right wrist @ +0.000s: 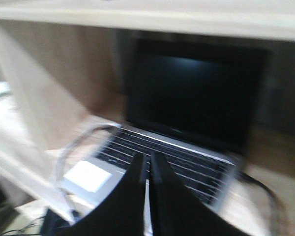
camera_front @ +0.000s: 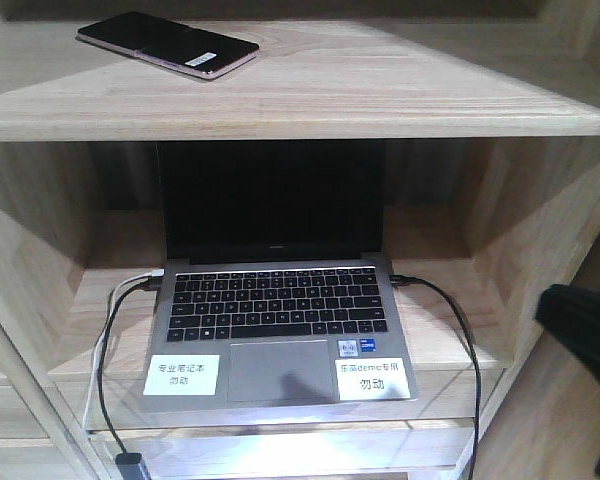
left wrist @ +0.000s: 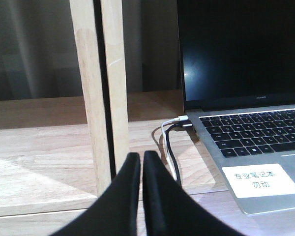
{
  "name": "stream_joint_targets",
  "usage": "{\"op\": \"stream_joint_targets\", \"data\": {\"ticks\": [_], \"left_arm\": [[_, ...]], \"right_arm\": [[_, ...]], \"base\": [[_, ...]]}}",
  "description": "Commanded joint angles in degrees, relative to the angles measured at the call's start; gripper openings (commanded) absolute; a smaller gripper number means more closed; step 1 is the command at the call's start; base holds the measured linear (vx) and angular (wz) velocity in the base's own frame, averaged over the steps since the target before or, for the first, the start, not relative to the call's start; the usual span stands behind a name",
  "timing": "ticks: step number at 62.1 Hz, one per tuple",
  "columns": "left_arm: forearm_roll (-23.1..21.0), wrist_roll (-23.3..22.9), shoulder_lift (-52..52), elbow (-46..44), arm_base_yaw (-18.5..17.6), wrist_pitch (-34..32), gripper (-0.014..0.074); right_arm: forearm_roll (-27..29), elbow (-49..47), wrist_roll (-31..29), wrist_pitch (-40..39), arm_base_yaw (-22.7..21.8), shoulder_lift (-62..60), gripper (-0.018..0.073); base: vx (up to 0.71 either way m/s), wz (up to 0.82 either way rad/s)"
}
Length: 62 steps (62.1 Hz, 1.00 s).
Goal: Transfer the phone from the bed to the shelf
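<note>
Left pincer [left wrist: 141,162]: fingers pressed together, holding nothing, poised at the front edge of the shelf [camera_front: 310,105], just beside an upright divider [left wrist: 101,93]. Right pincer [right wrist: 148,164]: also closed and empty (this view is smeared by blur), aimed at the open grey laptop [camera_front: 280,330] in the lower compartment.

The phone [camera_front: 167,44] lies flat on the upper board, near its left end, tilted slightly off square and apart from both pincers. Judged from this, the placing is complete; the remaining step is retreat. To do it well, draw both arms straight back from the front edge, keeping the left pincer clear of the cables [left wrist: 169,147] at the laptop's left side.

Not visible: the bed, both arms proper, and the upper board's back edge. A dark shape [camera_front: 585,330] at the front view's right edge is cut off; whether it is the right arm cannot be told.
</note>
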Motion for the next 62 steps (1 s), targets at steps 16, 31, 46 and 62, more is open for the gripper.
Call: {"op": "stream_joint_targets", "data": {"ticks": [16, 31, 46, 62], "left_arm": [[-0.49, -0.22, -0.27, 0.16, -0.23, -4.22, 0.0001], [-0.49, -0.22, -0.27, 0.16, -0.23, -4.22, 0.0001], [-0.49, -0.22, -0.27, 0.16, -0.23, -4.22, 0.0001], [-0.49, -0.22, -0.27, 0.16, -0.23, -4.22, 0.0001]], "right_arm": [[-15.97, 7.4, 15.4, -13.46, -1.53, -0.13, -0.0004], [-15.73, 14.66, 14.4, -17.04, -12.88, -7.78, -0.0004], [-15.79, 21.25, 12.06, -16.99, -22.7, -17.28, -0.0004], [-15.79, 26.71, 9.71, -17.03, -27.5, -24.7, -0.0004]], "base": [[0.0, 0.0], [0.0, 0.0], [0.0, 0.0], [0.0, 0.0]]}}
